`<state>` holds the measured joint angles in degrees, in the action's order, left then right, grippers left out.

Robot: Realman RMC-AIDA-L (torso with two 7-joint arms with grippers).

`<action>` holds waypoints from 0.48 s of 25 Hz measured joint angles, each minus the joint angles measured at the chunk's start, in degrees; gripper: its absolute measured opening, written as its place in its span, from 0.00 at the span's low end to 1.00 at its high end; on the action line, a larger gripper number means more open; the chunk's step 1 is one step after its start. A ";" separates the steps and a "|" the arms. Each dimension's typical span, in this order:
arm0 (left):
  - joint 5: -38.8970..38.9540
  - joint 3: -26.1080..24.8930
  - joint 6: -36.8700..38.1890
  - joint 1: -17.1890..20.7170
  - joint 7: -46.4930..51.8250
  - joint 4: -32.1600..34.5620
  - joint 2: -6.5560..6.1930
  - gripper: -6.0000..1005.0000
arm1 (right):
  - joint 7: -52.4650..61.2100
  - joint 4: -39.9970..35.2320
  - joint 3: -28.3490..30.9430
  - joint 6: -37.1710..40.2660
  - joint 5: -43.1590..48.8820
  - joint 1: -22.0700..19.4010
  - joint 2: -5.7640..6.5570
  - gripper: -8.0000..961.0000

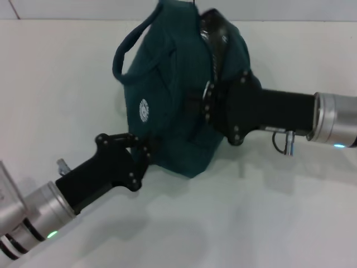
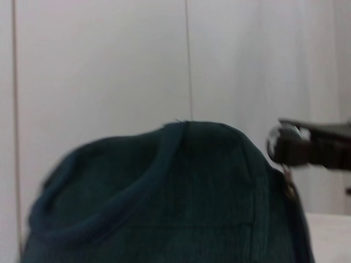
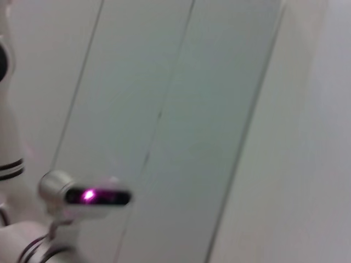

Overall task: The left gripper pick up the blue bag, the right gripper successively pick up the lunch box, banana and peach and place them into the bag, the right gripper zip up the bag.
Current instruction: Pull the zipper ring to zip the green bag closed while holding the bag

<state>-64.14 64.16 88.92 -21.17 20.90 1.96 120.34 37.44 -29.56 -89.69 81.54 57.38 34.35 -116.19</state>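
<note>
The blue bag (image 1: 167, 95) stands in the middle of the white table, its carry strap (image 1: 131, 47) looping up at its left and a dark opening (image 1: 215, 33) along its top. My left gripper (image 1: 144, 149) is shut on the bag's lower near corner. My right gripper (image 1: 209, 103) is shut on the bag's zipper pull, just below the dark opening. The left wrist view shows the bag (image 2: 164, 208) close up, with the right gripper (image 2: 307, 148) at its far side. The lunch box, banana and peach are out of view.
The white table (image 1: 56, 84) spreads around the bag on all sides. A white wall rises behind it. The right wrist view shows wall panels, the table and my left arm with a purple light (image 3: 88, 195) on its camera.
</note>
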 joint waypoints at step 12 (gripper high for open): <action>-0.07 2.46 -1.92 -0.66 0.04 0.13 0.00 0.06 | -8.83 3.78 -0.69 1.19 -15.54 -1.99 0.00 0.03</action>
<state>-64.21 66.62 87.00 -21.83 20.95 2.09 120.34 28.61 -25.78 -90.38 82.72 41.84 32.35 -116.18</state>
